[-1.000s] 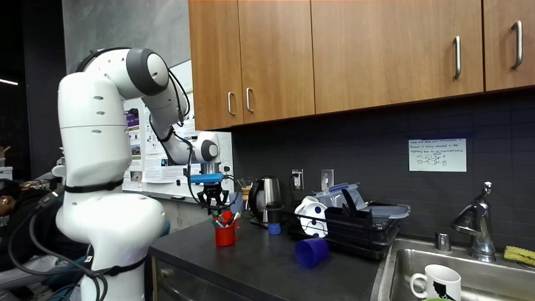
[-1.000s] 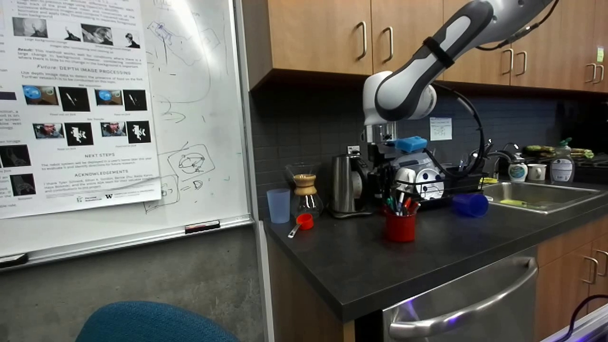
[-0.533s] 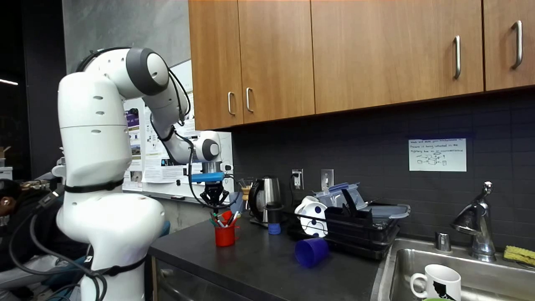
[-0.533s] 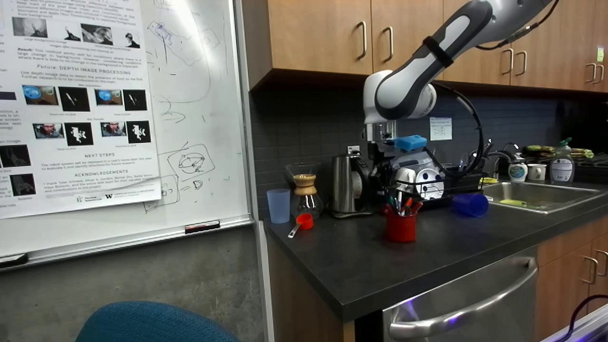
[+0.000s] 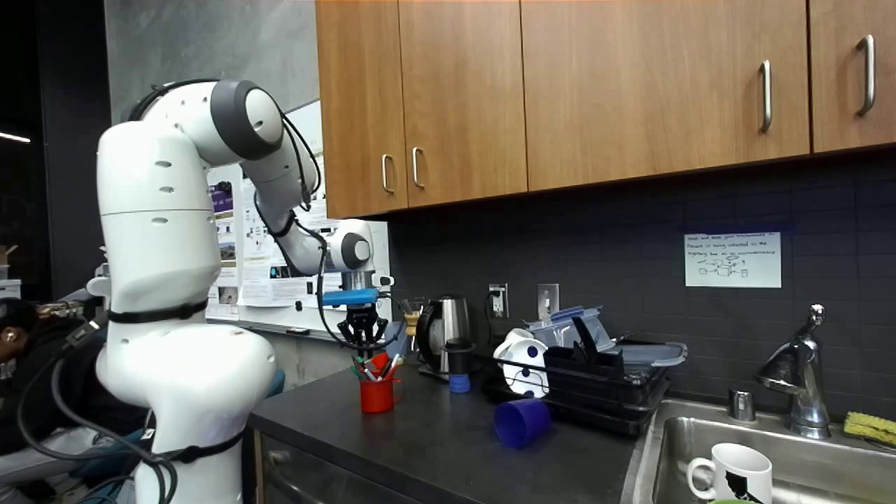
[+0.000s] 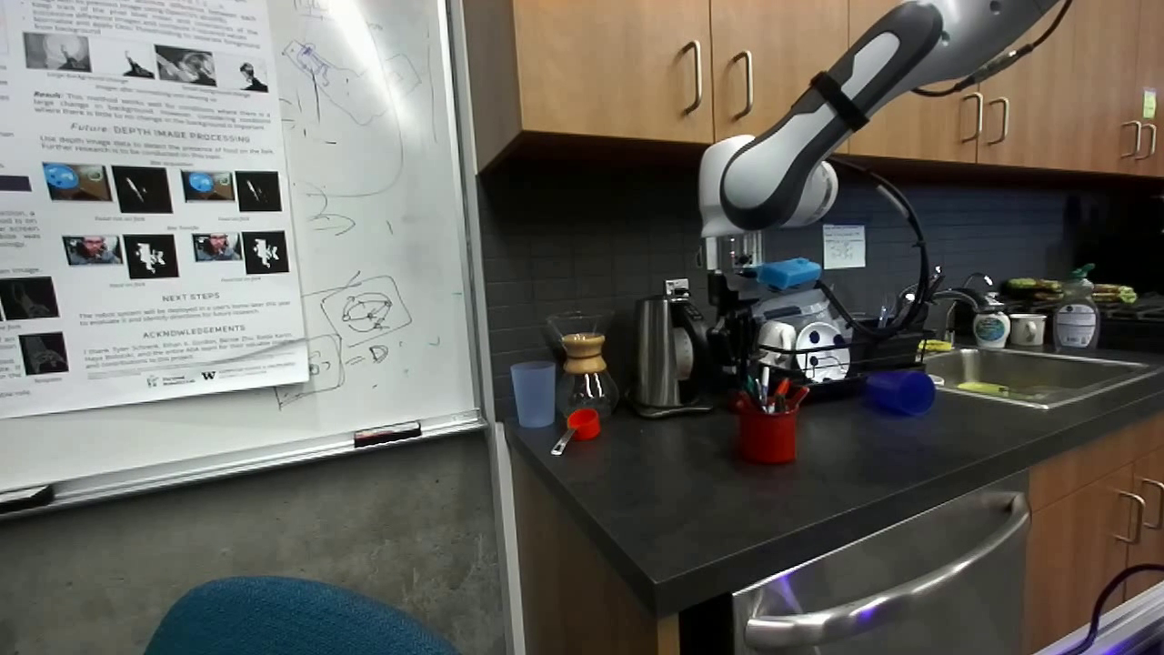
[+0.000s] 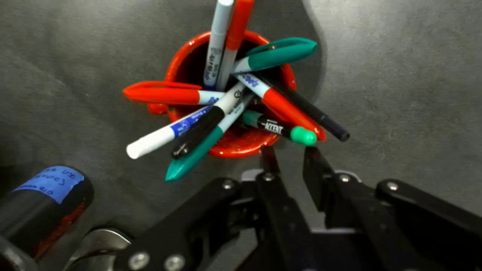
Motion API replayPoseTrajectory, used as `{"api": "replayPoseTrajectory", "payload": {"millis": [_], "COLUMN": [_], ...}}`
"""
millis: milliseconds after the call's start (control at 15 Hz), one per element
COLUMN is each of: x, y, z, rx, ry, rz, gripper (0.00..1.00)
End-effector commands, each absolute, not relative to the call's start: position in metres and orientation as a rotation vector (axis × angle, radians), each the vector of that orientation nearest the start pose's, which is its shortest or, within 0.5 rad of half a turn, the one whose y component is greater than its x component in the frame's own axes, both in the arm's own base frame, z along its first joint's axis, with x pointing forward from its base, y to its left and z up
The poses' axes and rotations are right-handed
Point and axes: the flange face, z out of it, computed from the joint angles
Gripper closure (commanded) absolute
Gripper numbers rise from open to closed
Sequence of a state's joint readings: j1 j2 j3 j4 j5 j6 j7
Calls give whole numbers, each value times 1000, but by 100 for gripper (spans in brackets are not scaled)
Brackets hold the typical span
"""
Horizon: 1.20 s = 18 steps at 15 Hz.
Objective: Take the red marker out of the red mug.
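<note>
The red mug stands upright on the counter, packed with several markers; it also shows in an exterior view and in the wrist view. In the wrist view, one red marker leans out left, one red-capped marker points up the picture, and one red-capped marker leans out lower right. Which is the task's marker I cannot tell. My gripper is partly open and empty, fingers pointing down. In the wrist view, its tips appear just below the mug's rim, beside the green highlighter tip.
A black cylinder with blue tape and a steel kettle stand near the mug. A blue cup lies tipped before the black dish rack. A red measuring cup lies near the counter's end. Wooden cabinets hang overhead.
My gripper has shifted slightly to the right in both exterior views. The mug and its markers stay in place, and nothing has been taken hold of.
</note>
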State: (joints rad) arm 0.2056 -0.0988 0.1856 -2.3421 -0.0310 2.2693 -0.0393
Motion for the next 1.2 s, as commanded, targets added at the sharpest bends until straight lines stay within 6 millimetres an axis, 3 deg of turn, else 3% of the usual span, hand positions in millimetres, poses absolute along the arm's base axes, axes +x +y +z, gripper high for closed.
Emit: {"api": "replayPoseTrajectory", "payload": {"millis": [0, 333, 467, 533, 600, 733, 1133], "x": [455, 446, 444, 443, 443, 442, 441], "y": [178, 175, 175, 175, 175, 176, 177], "z": [377, 371, 368, 367, 366, 366, 367], "rx": [-3122, -3123, -3128, -3130, -3131, -3128, -3126], "ry": [-656, -617, -609, -607, -608, -613, -629], "rz": [-47, 1, 17, 20, 24, 26, 25], "gripper": [43, 8, 0, 22, 34, 40, 88]}}
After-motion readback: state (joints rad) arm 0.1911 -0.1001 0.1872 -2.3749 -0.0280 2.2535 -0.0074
